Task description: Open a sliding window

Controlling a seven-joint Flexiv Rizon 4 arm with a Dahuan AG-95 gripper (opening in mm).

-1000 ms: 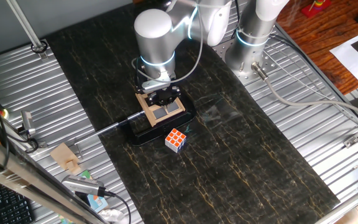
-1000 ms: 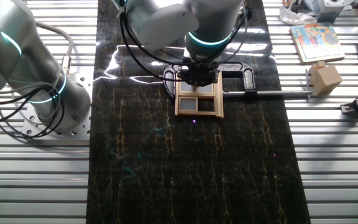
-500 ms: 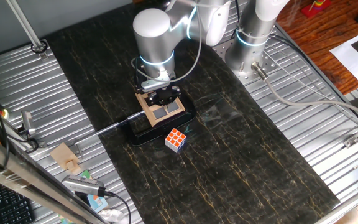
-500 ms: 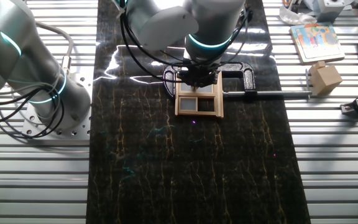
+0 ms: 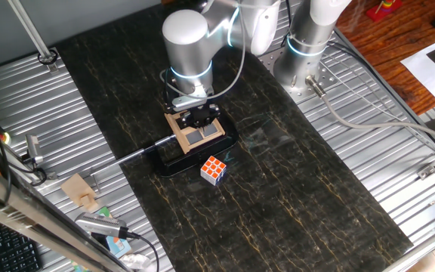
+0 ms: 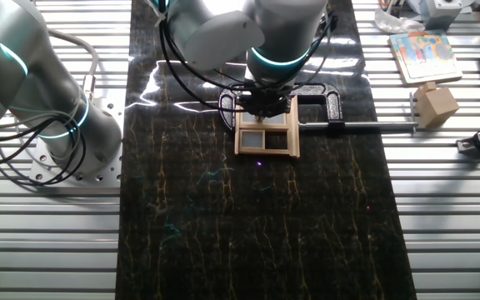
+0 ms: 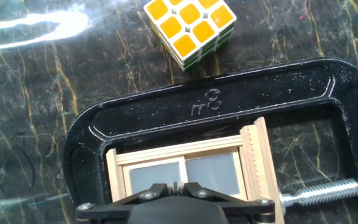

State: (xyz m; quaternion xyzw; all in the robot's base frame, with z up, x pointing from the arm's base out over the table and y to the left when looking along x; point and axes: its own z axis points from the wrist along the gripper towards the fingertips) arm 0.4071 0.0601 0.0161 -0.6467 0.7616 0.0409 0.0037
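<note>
The sliding window (image 5: 195, 133) is a small tan wooden frame with grey panes, held in a glossy black C-clamp (image 7: 210, 99) in the middle of the dark mat. My gripper (image 5: 200, 119) stands right over its far half and hides that part. From the other fixed view the gripper (image 6: 262, 108) covers the window's (image 6: 265, 137) upper panes. In the hand view the gripper (image 7: 174, 185) has its fingers drawn together on a thin upright piece at the middle bar of the window (image 7: 185, 171).
A Rubik's cube (image 5: 214, 169) lies on the mat just beyond the clamp, orange face up in the hand view (image 7: 190, 25). The clamp's screw rod (image 6: 373, 127) sticks out sideways toward a small wooden block (image 6: 436, 104). A second arm's base (image 5: 304, 53) stands at the mat's edge.
The arm has stayed still over the window. The frame, clamp and cube stay where they were.
</note>
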